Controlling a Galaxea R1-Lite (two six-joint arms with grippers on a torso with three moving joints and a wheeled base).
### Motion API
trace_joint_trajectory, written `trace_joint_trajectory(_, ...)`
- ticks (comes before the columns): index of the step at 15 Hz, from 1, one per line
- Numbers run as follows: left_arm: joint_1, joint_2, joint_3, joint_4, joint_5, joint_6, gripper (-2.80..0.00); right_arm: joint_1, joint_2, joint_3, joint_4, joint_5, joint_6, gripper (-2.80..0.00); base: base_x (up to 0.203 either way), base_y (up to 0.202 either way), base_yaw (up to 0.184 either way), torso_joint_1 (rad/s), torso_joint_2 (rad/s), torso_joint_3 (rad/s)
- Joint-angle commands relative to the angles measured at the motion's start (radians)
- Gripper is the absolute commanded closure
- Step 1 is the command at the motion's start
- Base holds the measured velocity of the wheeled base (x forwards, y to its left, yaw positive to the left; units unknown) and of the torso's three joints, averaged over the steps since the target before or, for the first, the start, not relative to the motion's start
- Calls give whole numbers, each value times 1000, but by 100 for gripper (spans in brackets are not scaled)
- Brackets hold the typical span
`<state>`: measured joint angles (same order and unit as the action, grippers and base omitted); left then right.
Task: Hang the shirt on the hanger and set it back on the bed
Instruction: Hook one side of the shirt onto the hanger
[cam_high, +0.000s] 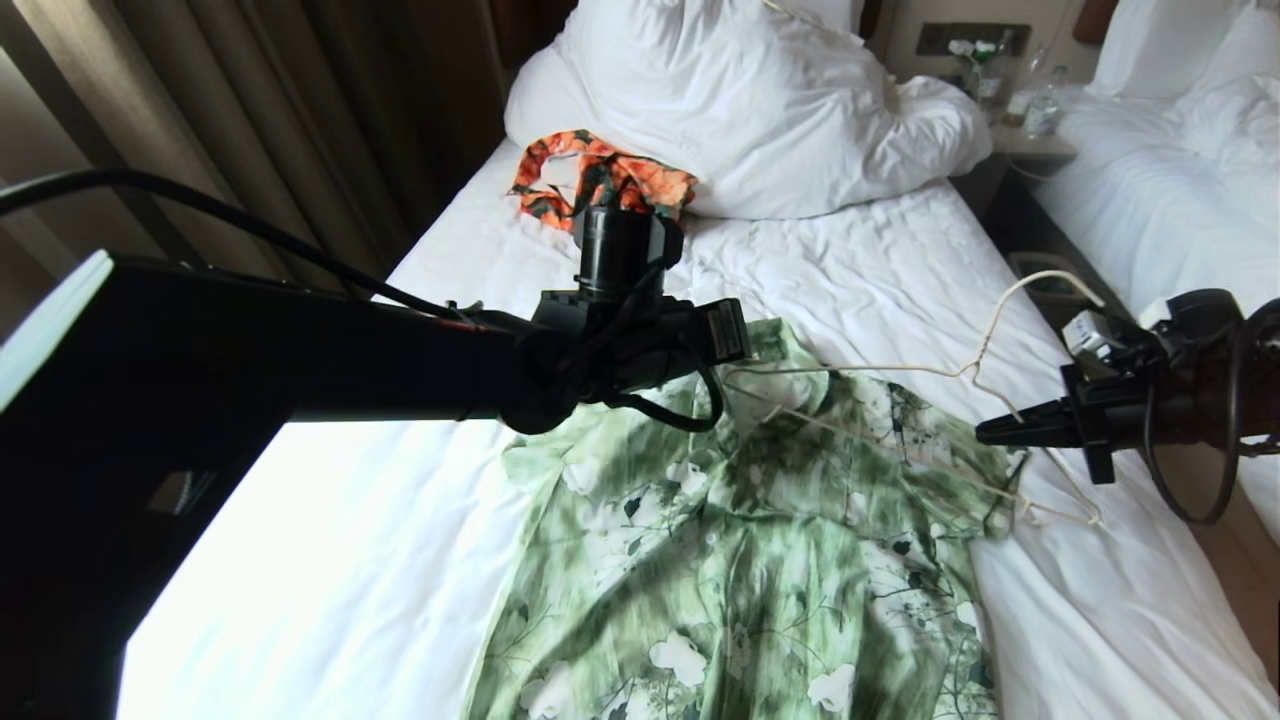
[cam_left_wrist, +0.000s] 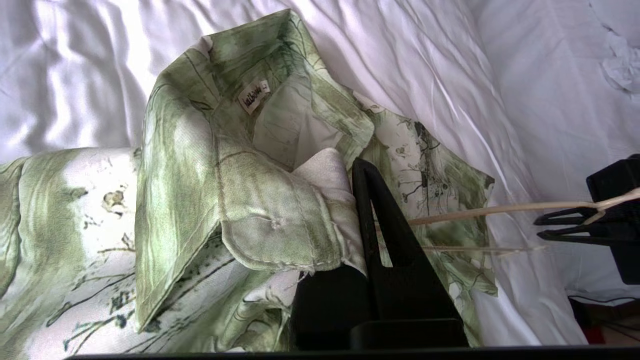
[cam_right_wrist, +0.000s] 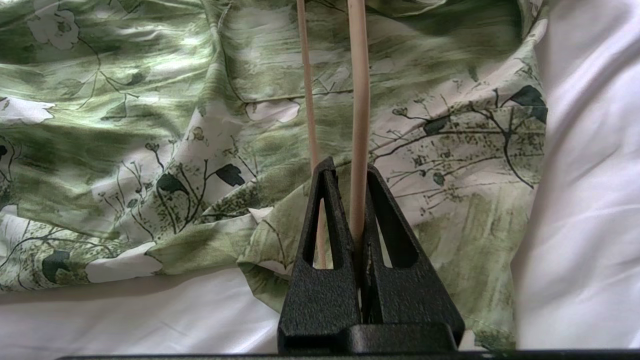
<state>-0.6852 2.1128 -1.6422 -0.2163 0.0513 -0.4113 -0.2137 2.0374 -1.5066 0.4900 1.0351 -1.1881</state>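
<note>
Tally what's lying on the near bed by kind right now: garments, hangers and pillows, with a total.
Garments: 2, the green floral shirt and an orange patterned garment.
Hangers: 1, the cream wire hanger, clamped in the right gripper and threaded into the shirt; the left gripper holds the collar.
Pillows: none fully in view.
Total: 3.

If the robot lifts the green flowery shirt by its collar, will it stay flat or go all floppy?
Probably floppy: the shirt already lies in soft folds on the bed, and its collar curls where the left hand pinches it. It looks thin, so likely light. The wire hanger in the right hand seems stiffer.
</note>
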Motion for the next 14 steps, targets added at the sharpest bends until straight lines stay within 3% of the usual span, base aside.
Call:
trace_joint_trajectory(1,-19,0,-4,-2,1,-2,0,26,6,-1,2,3,-5,0,0,0,0,0,0,0)
trace_joint_trajectory(6,-94,-25,-11,-2,32,-8,0,71,-2,-3,-1,4,2,0,0,0,0,0,0,0)
trace_joint_trajectory(12,-297,-51,-69,10,64,-6,0,120,-85,14,-1,54,7,0,0,0,0,0,0,0)
trace_joint_trajectory(14,-360,-73,-68,21,102,-30,0,150,-132,40,0,85,7,0,0,0,0,0,0,0)
